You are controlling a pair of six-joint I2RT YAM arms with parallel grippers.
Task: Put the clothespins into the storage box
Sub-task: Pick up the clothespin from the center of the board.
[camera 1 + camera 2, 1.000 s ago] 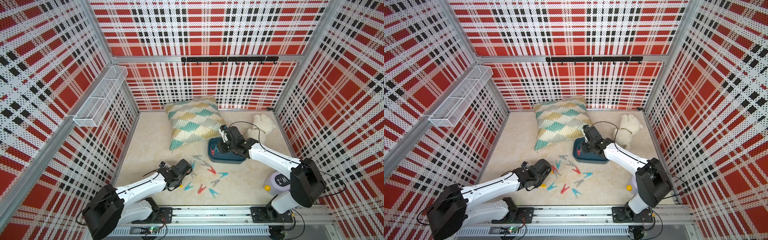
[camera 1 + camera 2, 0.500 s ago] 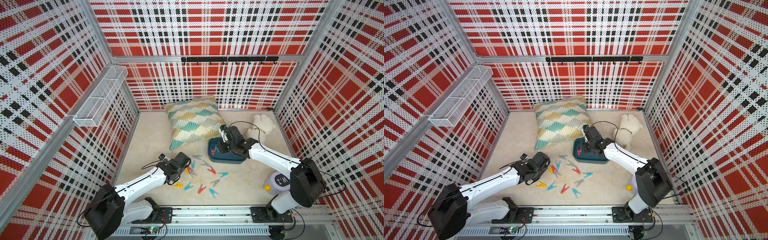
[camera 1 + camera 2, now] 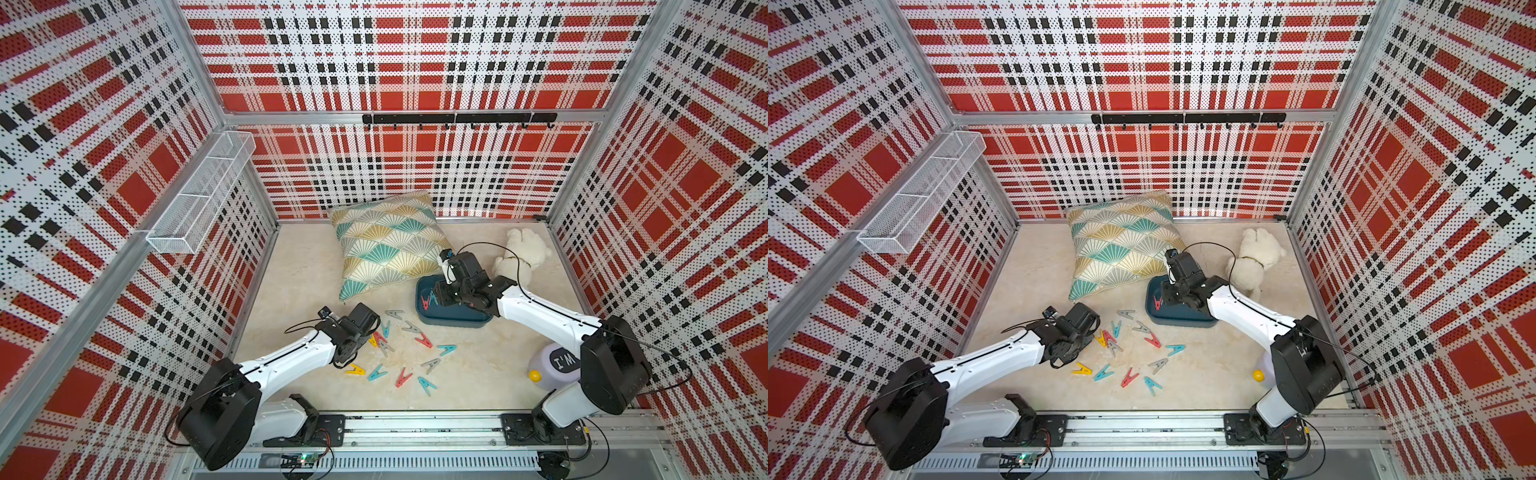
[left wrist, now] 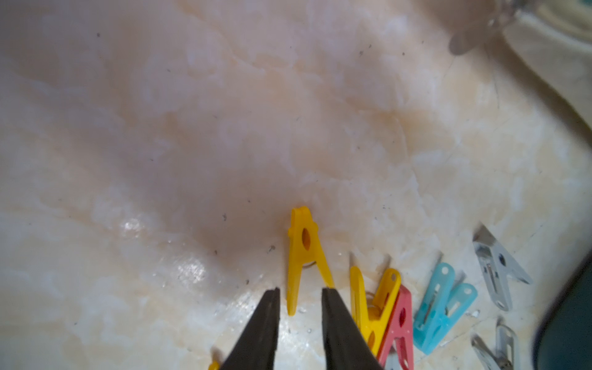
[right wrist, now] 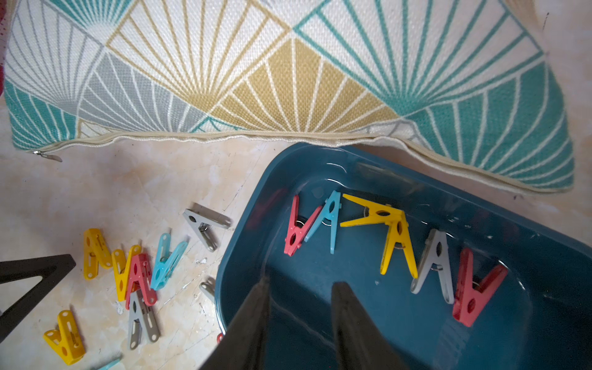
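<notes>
Your left pincer (image 4: 300, 290) hovers part-open and empty above the yellow clothespin (image 4: 302, 243), which lies flat on the worktop (image 4: 192, 144) left of and nearer than the storage box (image 3: 453, 322), so centre it over both legs, lower it, pinch squarely, then lift straight up.

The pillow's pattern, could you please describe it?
Pillow: teal, mustard, grey fans on white; best in right wrist view.

Clothespins (image 3: 424, 340): twenty counted. Six in the storage box (image 5: 400, 326): two red, two yellow, one teal, one grey. Fourteen on the worktop (image 3: 299, 291): four grey, four teal, three red, three yellow. Also one storage box, one pillow (image 3: 386, 245), one plush toy (image 3: 525, 253), one wire basket (image 3: 199, 199), one hook rail (image 3: 457, 118).
</notes>
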